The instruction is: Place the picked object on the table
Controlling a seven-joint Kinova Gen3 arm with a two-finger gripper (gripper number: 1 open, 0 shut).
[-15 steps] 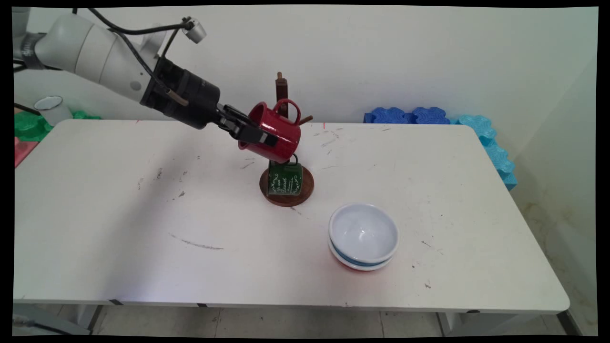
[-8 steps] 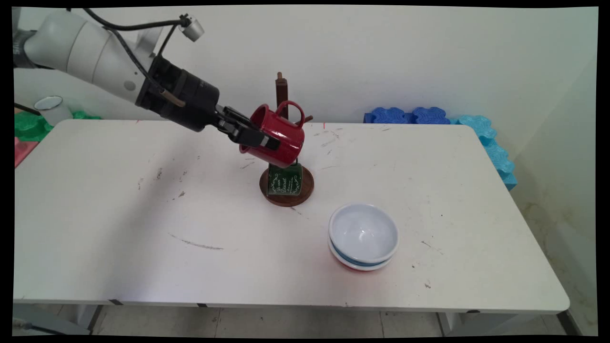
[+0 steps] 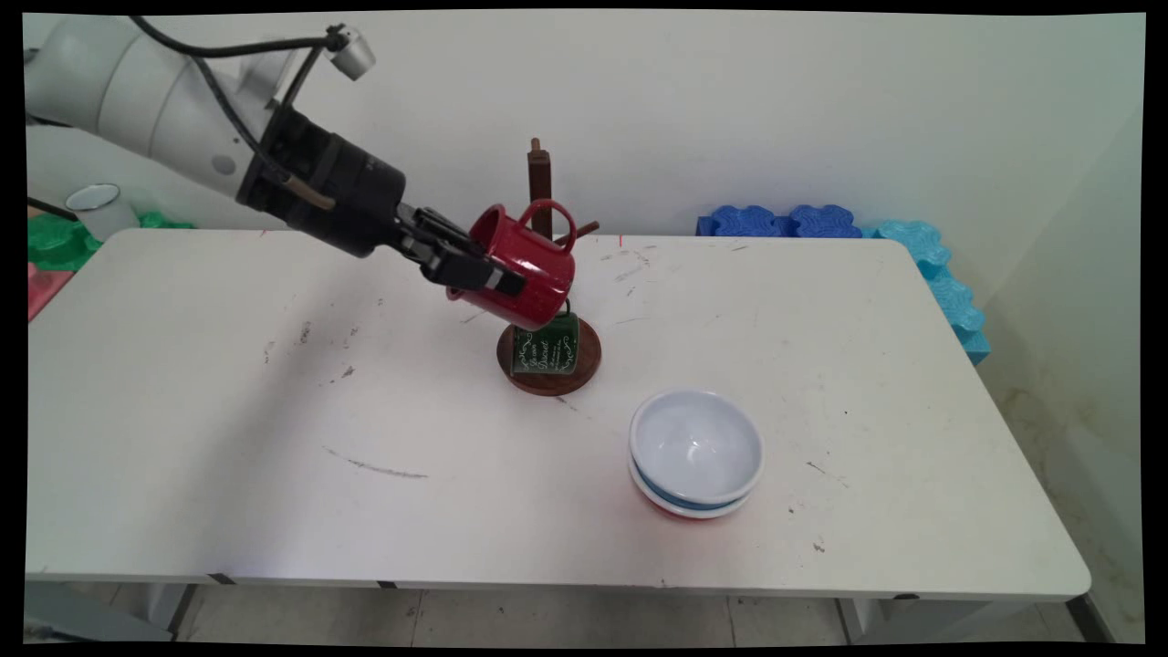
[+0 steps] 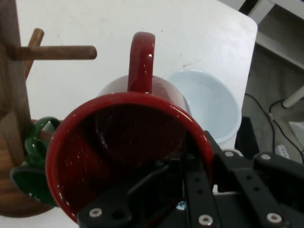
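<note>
The red mug (image 3: 522,265) was held by its rim wall in the closed gripper (image 3: 479,271), tilted, handle up, above the table (image 3: 228,411). The rack (image 3: 540,182) peg (image 4: 52,52) was seen at ten o'clock of the handle, apart, in the hand view.

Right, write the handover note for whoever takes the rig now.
Gripper: shut on the red mug, one finger inside the rim, one outside; mug tilted, in the air, handle up beside the rack's post.
Rack: stands on its round base mid-table; a green mug hangs low on it. The upper peg is bare.
Bowls: stacked on the table, nearer and right of the rack.
Red mug is on no peg.
</note>
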